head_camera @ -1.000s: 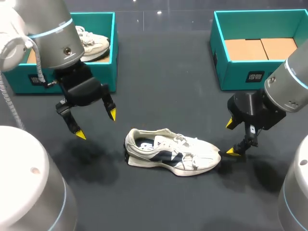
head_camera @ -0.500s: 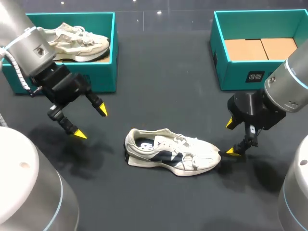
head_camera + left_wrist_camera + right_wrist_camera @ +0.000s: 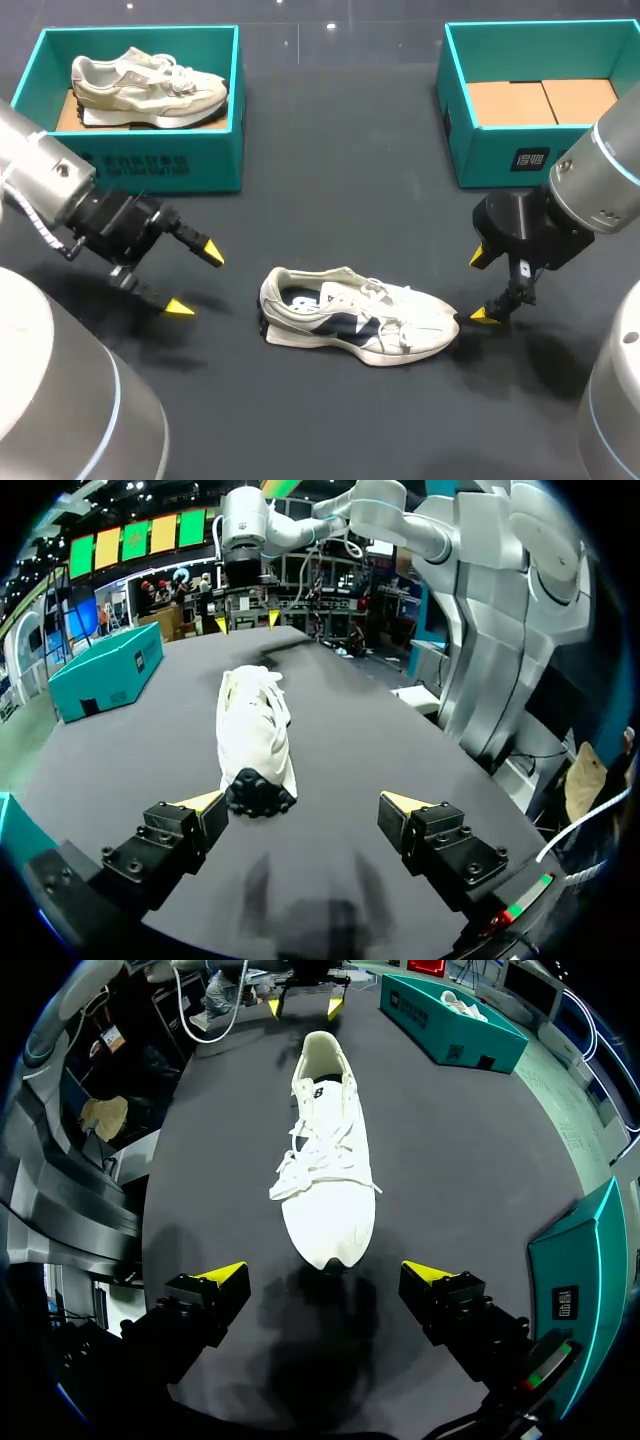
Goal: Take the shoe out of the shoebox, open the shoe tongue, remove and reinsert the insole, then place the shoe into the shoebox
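Shoe (image 3: 355,325) is out of the box, standing upright mid-desk (image 3: 340,180), heel toward the left arm, toe toward the right.

Left tool (image 3: 197,281): released, fingers wide apart, nothing between them, near the heel but apart from it. Right tool (image 3: 478,287): also released, just beside the toe.

Head view: left shoebox (image 3: 140,165) with a second shoe (image 3: 145,88) inside, and right shoebox (image 3: 520,150) with its cardboard floor showing. Both boxes sit along the desk's far edge, well apart from the shoe.

Left wrist view: left tool (image 3: 302,802) looks at the shoe (image 3: 255,735) heel-on, dark heel sole just ahead of the fingertips, no contact. Right tool (image 3: 245,620) shows beyond the toe.

Right wrist view: right tool (image 3: 326,1272) sees the shoe (image 3: 325,1160) toe-on, with laces tied and the collar opening visible, which the left wrist view doesn't show. Toe sits just ahead of the finger gap, not touching. Left tool (image 3: 305,1002) shows past the heel.
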`<action>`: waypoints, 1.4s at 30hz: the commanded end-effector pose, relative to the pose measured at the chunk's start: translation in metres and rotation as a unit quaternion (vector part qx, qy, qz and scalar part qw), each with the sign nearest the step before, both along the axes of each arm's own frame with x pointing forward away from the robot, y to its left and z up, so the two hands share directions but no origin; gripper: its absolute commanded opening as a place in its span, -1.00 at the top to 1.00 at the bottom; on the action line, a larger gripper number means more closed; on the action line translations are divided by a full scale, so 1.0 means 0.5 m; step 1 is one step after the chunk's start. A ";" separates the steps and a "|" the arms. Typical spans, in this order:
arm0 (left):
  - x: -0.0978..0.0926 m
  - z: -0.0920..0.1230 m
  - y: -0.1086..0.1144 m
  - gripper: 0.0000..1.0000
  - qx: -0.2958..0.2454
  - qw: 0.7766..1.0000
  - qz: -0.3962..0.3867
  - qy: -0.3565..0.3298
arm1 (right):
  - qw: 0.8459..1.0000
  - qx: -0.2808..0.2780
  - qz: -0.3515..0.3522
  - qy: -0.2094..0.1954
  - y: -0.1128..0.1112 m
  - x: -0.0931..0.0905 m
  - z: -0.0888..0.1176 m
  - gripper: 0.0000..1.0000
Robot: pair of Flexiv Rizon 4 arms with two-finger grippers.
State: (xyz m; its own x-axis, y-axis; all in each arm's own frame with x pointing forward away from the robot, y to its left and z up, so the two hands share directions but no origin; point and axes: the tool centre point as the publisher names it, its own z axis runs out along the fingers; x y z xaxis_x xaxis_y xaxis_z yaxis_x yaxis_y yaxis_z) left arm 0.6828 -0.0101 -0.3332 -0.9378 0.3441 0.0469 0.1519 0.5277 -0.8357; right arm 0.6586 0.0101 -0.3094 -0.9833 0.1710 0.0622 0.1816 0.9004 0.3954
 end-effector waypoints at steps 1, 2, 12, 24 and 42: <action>-0.009 -0.026 0.005 -1.00 -0.086 0.995 0.033 0.021 | 1.000 0.000 -0.001 -0.002 0.000 -0.003 -0.002 -1.00; -0.009 -0.028 0.006 -1.00 -0.094 0.994 0.043 0.027 | 1.000 0.000 -0.001 -0.002 0.000 -0.003 -0.002 -1.00; -0.005 -0.025 0.011 -1.00 -0.100 0.988 0.102 0.053 | 1.000 0.000 -0.001 -0.002 0.000 -0.003 -0.002 -1.00; 0.020 -0.075 0.024 -1.00 -0.141 0.982 0.100 0.080 | 1.000 0.000 -0.001 -0.002 0.000 -0.003 -0.002 -1.00; 0.057 -0.140 0.065 -1.00 -0.150 0.978 0.124 0.080 | 1.000 0.000 -0.001 -0.002 0.000 -0.003 -0.002 -1.00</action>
